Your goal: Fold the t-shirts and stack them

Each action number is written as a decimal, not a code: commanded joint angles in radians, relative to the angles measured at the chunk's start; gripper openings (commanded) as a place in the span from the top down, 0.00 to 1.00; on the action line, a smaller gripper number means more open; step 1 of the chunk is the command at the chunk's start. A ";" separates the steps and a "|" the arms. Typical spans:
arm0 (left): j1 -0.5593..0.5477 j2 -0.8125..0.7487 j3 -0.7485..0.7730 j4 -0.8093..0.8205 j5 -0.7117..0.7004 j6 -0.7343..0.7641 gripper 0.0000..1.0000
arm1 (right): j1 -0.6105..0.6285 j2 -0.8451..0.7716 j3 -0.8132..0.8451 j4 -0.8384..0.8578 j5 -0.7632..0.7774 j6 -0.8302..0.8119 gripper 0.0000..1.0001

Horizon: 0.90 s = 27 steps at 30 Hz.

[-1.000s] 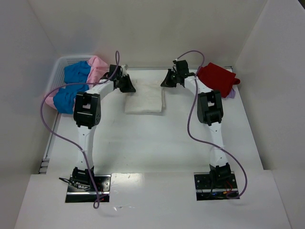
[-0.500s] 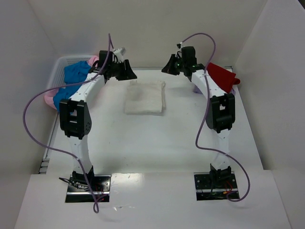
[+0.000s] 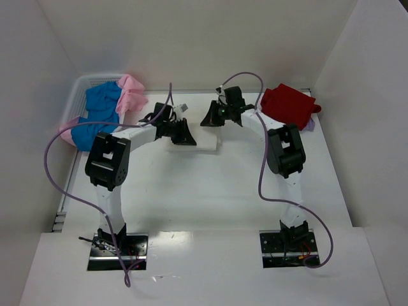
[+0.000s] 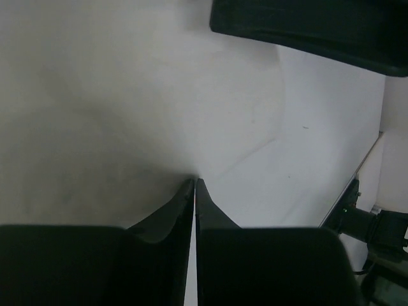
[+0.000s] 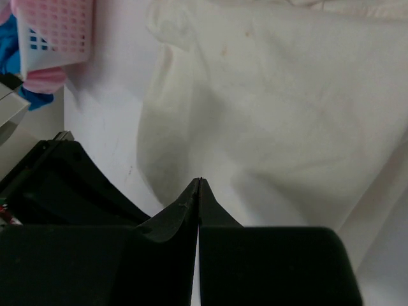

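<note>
The cream-white t-shirt (image 3: 203, 144) lies folded at the table's far middle, mostly hidden under both grippers. My left gripper (image 3: 187, 136) is shut with its tips at the cloth's edge (image 4: 127, 95). My right gripper (image 3: 207, 121) is shut with its tips above the stained cloth (image 5: 287, 95). No gap shows between either pair of jaws. The red t-shirt (image 3: 290, 105) lies at the far right on a lavender one (image 3: 310, 126). Blue (image 3: 102, 99) and pink (image 3: 132, 92) t-shirts fill the basket at the far left.
The white mesh basket (image 3: 80, 89) stands at the far left and also shows in the right wrist view (image 5: 57, 32). White walls close in the table on the left, back and right. Purple cables loop from both arms.
Both grippers rose from the far corners of the cream-white t-shirt, then came down and toward the near side over it. Less of the shirt shows now.
</note>
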 commanded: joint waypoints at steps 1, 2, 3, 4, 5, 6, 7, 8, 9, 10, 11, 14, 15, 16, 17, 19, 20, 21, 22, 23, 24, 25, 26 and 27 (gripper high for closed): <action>0.001 0.030 0.003 0.105 0.057 -0.027 0.91 | 0.003 0.037 -0.004 0.037 -0.005 -0.007 0.97; 0.001 0.050 0.003 0.105 0.057 -0.027 0.91 | 0.003 0.051 -0.002 0.035 -0.004 -0.015 0.98; 0.001 0.060 0.003 0.103 0.057 -0.027 0.91 | 0.003 0.074 0.008 0.027 0.004 -0.015 0.99; 0.001 0.071 0.003 0.091 0.057 -0.025 0.92 | 0.003 0.086 0.016 0.027 0.005 -0.015 0.99; 0.001 0.085 0.003 0.081 0.052 -0.017 0.92 | 0.003 0.098 0.017 0.026 0.013 -0.015 0.99; 0.001 0.087 0.003 0.073 0.031 -0.015 0.92 | 0.001 0.109 0.025 0.018 0.013 -0.016 0.99; 0.001 0.098 0.003 0.070 0.029 -0.006 0.92 | -0.008 0.125 0.027 0.017 0.013 -0.024 0.99; 0.001 0.108 0.003 0.054 0.020 -0.006 0.92 | -0.016 0.128 0.036 0.009 0.013 -0.024 0.99; 0.001 0.109 0.003 0.041 0.019 -0.004 0.92 | -0.018 0.141 0.036 0.009 0.013 -0.024 1.00; 0.001 0.119 0.003 0.039 0.011 0.003 0.92 | -0.028 0.148 0.036 0.009 0.015 -0.024 1.00; 0.001 0.128 0.003 0.032 0.011 0.004 0.92 | -0.030 0.149 0.036 0.009 0.022 -0.024 1.00; 0.001 0.146 0.005 0.007 0.013 0.004 0.92 | -0.056 0.158 0.036 0.008 0.022 -0.033 1.00; 0.001 0.146 0.014 -0.002 0.025 0.005 0.92 | -0.067 0.158 0.037 0.000 0.022 -0.033 1.00; 0.001 0.146 0.014 -0.011 0.040 0.013 0.92 | -0.076 0.158 0.048 -0.002 0.021 -0.035 1.00; -0.001 0.144 0.016 -0.013 0.065 0.013 0.92 | -0.076 0.156 0.056 -0.012 0.013 -0.044 1.00; -0.008 0.113 0.040 -0.039 0.087 0.023 0.92 | -0.076 0.133 0.056 -0.023 0.013 -0.045 1.00; -0.008 0.083 0.048 -0.047 0.098 0.031 0.92 | -0.076 0.119 0.057 -0.023 0.013 -0.054 1.00; -0.008 0.062 0.050 -0.048 0.119 0.031 0.92 | -0.076 0.095 0.068 -0.025 0.012 -0.055 1.00; -0.008 0.031 0.063 -0.056 0.135 0.031 0.91 | -0.076 0.081 0.076 -0.037 0.002 -0.055 1.00; -0.008 0.017 0.077 -0.056 0.144 0.031 0.91 | -0.076 0.061 0.076 -0.045 0.000 -0.055 1.00; -0.008 0.001 0.079 -0.057 0.146 0.031 0.89 | -0.076 0.027 0.076 -0.045 -0.014 -0.055 1.00; -0.008 -0.020 0.092 -0.068 0.158 0.031 0.89 | -0.076 0.008 0.073 -0.045 -0.025 -0.055 1.00; -0.008 -0.029 0.101 -0.082 0.160 0.031 0.88 | -0.076 -0.012 0.056 -0.045 -0.037 -0.055 1.00; -0.008 -0.031 0.112 -0.083 0.172 0.032 0.86 | -0.076 -0.034 0.044 -0.045 -0.059 -0.055 0.99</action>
